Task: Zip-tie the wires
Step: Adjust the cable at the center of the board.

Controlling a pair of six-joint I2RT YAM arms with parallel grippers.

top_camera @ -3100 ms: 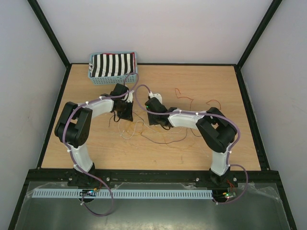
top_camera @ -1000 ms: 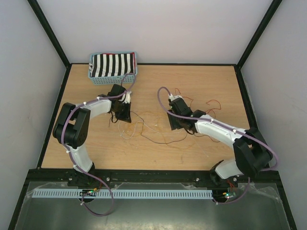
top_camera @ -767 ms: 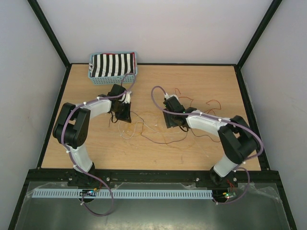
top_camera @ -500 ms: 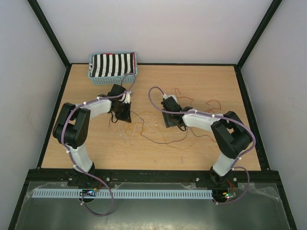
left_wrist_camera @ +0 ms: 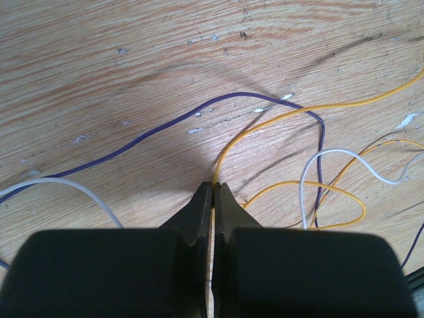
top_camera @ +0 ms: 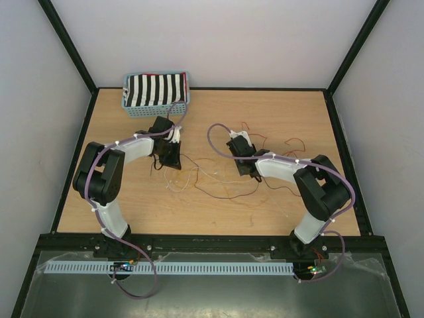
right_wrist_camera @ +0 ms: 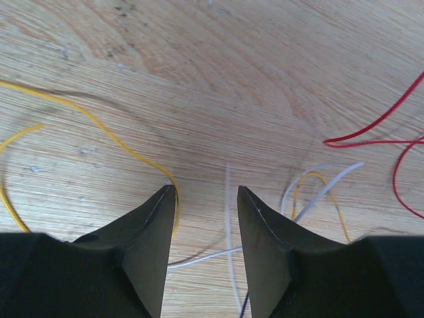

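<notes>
Rightward a little has moved my right end effector (right_wrist_camera: 205,192), open above a white strand; my left end effector (left_wrist_camera: 213,189) is closed on one yellow of the wires (left_wrist_camera: 217,165), spread mid-tabletop (top_camera: 298,212), basket (top_camera: 156,93) well apart

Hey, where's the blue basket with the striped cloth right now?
In the top view, the blue basket sits at the far left corner of the table, just beyond the left end effector.
</notes>
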